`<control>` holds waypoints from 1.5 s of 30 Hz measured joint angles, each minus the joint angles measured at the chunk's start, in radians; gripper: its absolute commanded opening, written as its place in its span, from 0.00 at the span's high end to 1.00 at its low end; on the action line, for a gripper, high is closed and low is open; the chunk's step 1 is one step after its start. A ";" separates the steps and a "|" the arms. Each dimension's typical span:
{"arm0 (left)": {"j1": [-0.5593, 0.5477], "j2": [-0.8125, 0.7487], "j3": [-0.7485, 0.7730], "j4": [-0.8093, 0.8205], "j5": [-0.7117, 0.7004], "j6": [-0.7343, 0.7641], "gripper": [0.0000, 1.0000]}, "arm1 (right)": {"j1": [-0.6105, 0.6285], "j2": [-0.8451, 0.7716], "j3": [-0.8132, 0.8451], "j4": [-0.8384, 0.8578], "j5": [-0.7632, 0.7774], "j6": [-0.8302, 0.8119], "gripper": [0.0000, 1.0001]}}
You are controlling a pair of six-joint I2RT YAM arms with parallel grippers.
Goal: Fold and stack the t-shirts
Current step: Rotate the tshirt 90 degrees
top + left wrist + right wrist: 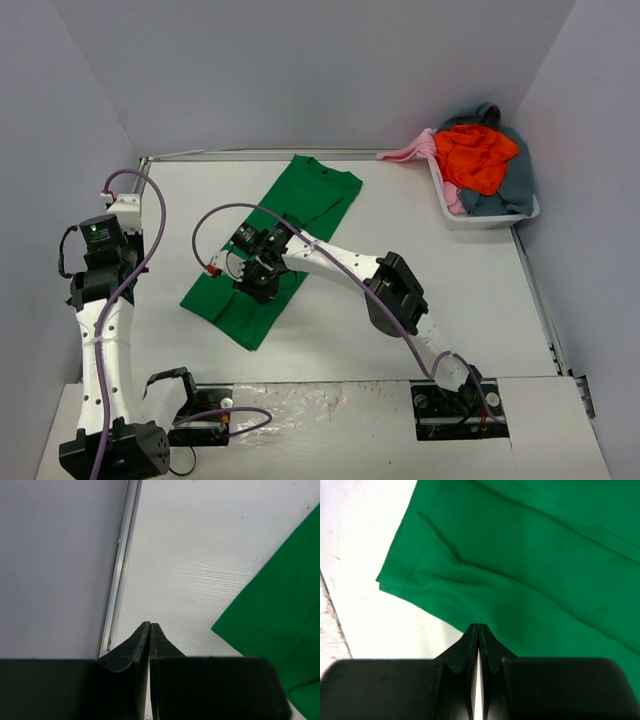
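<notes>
Well, R gripper shut, holding nothing, at green t-shirt edge; L gripper shut, holding nothing, near table left rim, apart from shirt.

Short-sleeved cloth t-shirt, centre: plain bright green. Far right: orange-red crumpled shirt, pale pink shirt, grey-blue shirt, all plain. Rectangular plastic tub: white. Tabletop: white, faint wood grain. Left fingers, right fingers: black.

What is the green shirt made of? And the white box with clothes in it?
The green t-shirt looks like soft matte cloth, probably cotton: it creases and has stitched hems. The white tub seems smooth hard plastic: thin, stiff rim.
</notes>
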 measured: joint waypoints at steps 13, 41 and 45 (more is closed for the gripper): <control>0.033 -0.029 -0.008 0.003 0.014 -0.001 0.98 | 0.024 0.103 0.018 -0.019 0.017 -0.027 1.00; 0.037 0.011 -0.011 0.002 0.117 -0.001 0.98 | -0.146 -0.072 -0.337 0.068 -0.047 -0.051 1.00; 0.037 0.013 -0.011 0.002 0.137 0.000 0.98 | -0.170 -0.100 -0.383 0.076 -0.043 -0.051 1.00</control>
